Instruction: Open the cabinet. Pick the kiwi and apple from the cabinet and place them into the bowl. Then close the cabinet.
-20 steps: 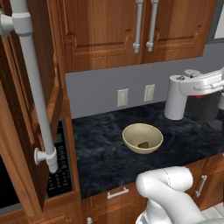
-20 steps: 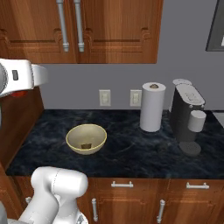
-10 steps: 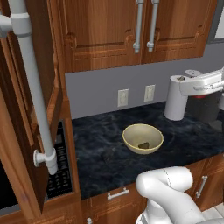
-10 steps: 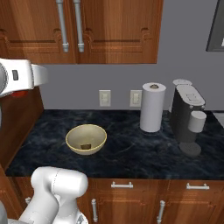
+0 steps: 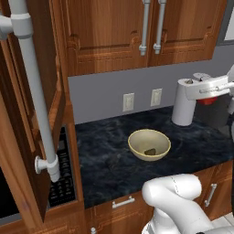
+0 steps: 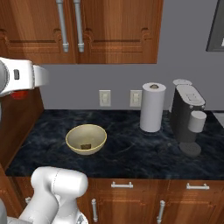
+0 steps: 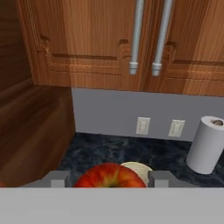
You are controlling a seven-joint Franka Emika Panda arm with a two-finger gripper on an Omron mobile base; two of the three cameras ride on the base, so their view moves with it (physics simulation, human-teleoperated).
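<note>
Red apple (image 7: 110, 176) sits clamped in the end effector (image 7: 108, 178) not yet above the bowl (image 5: 149, 144), which already holds the kiwi (image 5: 149, 151), unchanged over the last second, so only moving over the bowl, release and closing the cabinet (image 5: 137, 32) remain.

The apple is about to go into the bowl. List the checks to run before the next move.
1. Apple gripped between the gripper tips: ok.
2. Kiwi lying in the bowl: ok.
3. Room in the bowl for the apple: ok.
4. Gripper directly above the bowl: not ok; the bowl lies ahead and lower.
5. Paper towel roll apart from the bowl: ok.
6. Cabinet door shut: not ok; it stands open.
</note>
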